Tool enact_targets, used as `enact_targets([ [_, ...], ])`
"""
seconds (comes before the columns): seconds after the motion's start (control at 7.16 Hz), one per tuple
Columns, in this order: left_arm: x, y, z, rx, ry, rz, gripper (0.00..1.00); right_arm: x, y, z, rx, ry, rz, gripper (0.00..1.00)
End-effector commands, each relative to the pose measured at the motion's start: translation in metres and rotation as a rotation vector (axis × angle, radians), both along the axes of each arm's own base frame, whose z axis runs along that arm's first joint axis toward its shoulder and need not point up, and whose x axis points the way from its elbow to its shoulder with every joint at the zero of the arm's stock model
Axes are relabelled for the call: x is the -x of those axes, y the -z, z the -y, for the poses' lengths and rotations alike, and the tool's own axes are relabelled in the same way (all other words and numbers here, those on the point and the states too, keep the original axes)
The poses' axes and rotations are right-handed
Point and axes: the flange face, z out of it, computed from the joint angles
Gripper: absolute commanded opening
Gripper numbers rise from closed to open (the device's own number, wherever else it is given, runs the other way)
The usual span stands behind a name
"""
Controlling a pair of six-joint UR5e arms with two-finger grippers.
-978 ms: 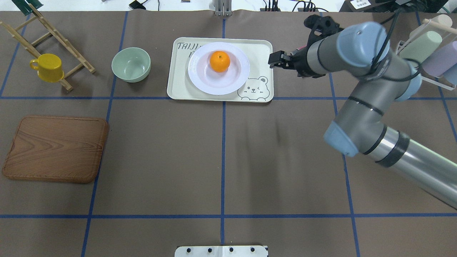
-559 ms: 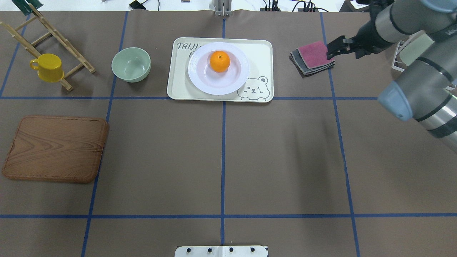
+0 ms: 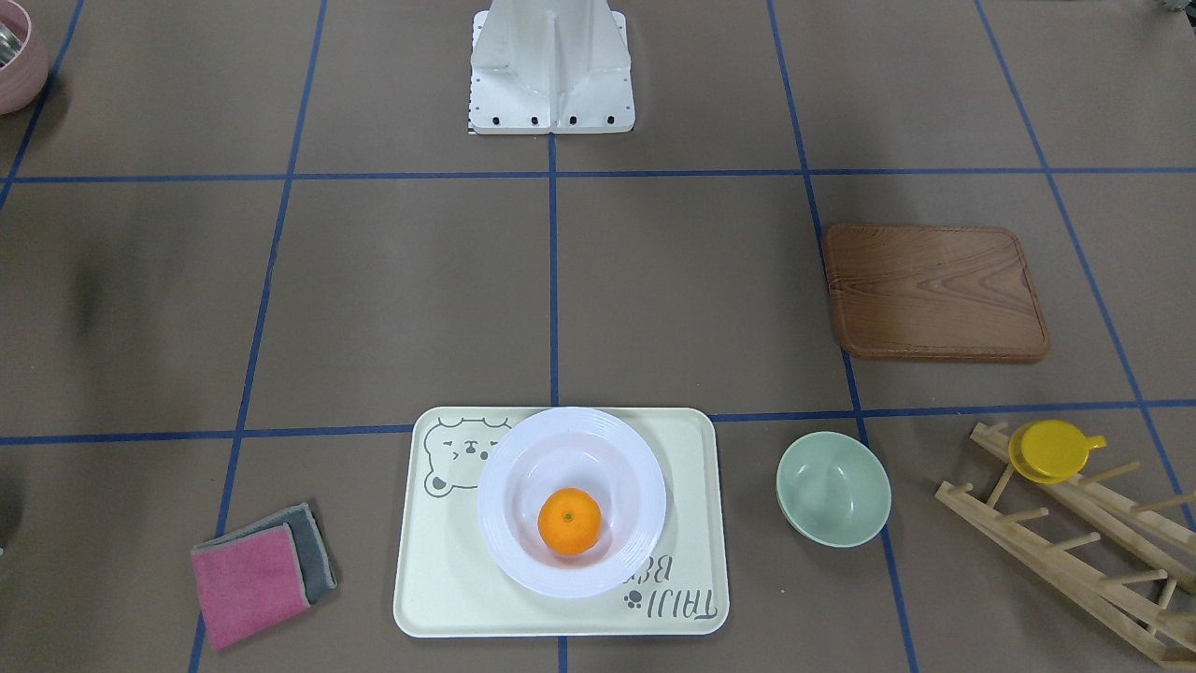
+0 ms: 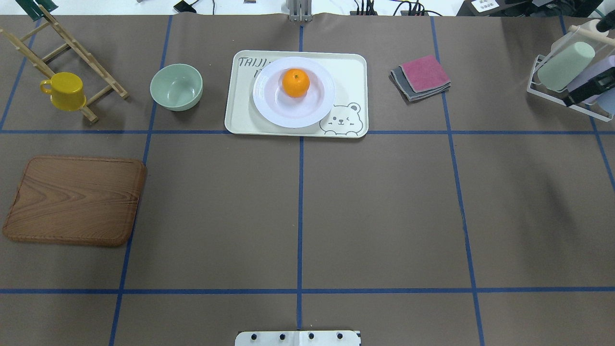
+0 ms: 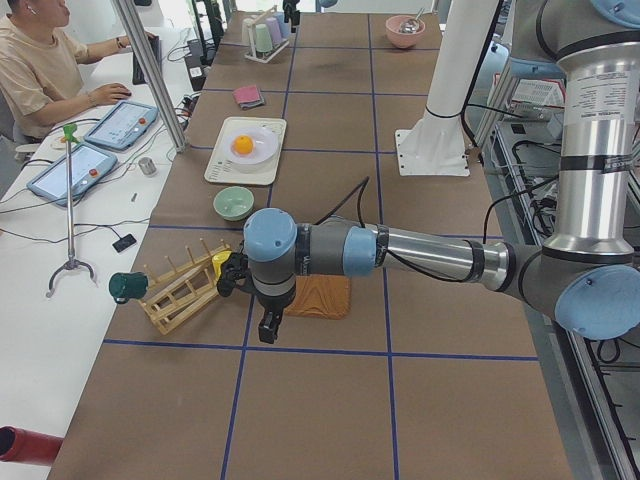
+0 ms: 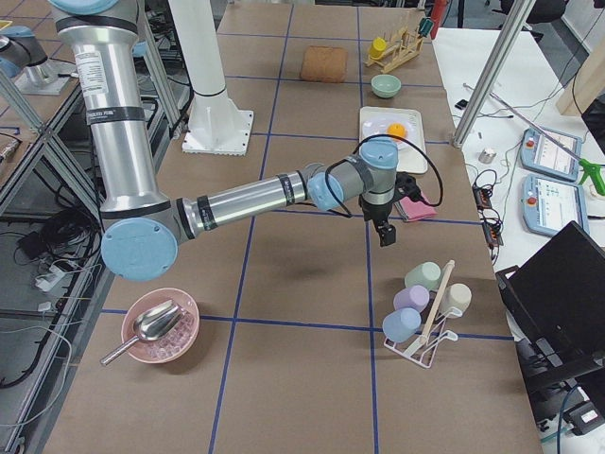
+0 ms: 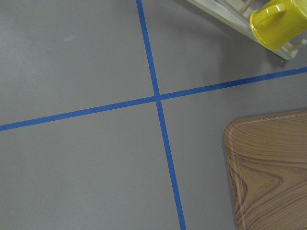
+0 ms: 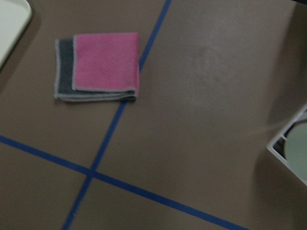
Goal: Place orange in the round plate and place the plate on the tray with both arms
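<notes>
The orange (image 4: 295, 82) sits in the sunken centre of the white round plate (image 4: 269, 103), and the plate rests on the cream bear tray (image 4: 350, 72) at the table's far middle. The front-facing view shows the same stack: orange (image 3: 569, 521), plate (image 3: 505, 551), tray (image 3: 439, 579). Neither gripper touches them. My left gripper (image 5: 268, 330) hangs over the table near the wooden board, far from the tray. My right gripper (image 6: 384, 235) points down between the cloths and the cup rack. I cannot tell whether either is open or shut.
A pale-green bowl (image 4: 176, 87) stands left of the tray. A yellow cup (image 4: 65, 90) hangs on a wooden rack (image 4: 72, 48), with a brown board (image 4: 74, 199) nearer. Folded pink and grey cloths (image 4: 422, 77) and a cup rack (image 4: 571, 72) lie to the right. A person (image 5: 40, 70) sits beside the table.
My right arm has swung away from the tray's right edge, past the cloths, out to the overhead view's right edge. Orange, plate and tray have stayed put.
</notes>
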Motion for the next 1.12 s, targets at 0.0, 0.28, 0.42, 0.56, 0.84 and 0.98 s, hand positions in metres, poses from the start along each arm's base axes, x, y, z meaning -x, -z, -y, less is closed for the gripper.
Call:
enact_targets([
  [0.0,0.000,-0.009,-0.007,0.019,-0.001,0.007,0.99,-0.076,-0.059,-0.035,-0.019,0.084,-0.051,1.00],
  [0.28,-0.002,-0.019,-0.025,0.037,-0.007,0.005,0.99,-0.118,-0.095,-0.070,0.044,0.077,-0.034,1.00],
  [0.42,-0.002,-0.020,-0.030,0.038,-0.008,0.005,0.99,-0.137,-0.106,-0.083,0.098,0.039,-0.023,1.00],
  [0.56,-0.003,-0.020,-0.030,0.036,-0.009,0.005,0.99,-0.149,-0.116,-0.099,0.134,0.011,-0.019,1.00],
  [0.84,-0.003,-0.026,-0.031,0.054,-0.008,0.004,0.99,-0.151,-0.126,-0.110,0.162,0.000,-0.017,1.00],
  [0.98,-0.003,-0.028,-0.038,0.060,-0.008,0.003,0.99,-0.151,-0.127,-0.111,0.165,-0.001,-0.017,1.00],
])
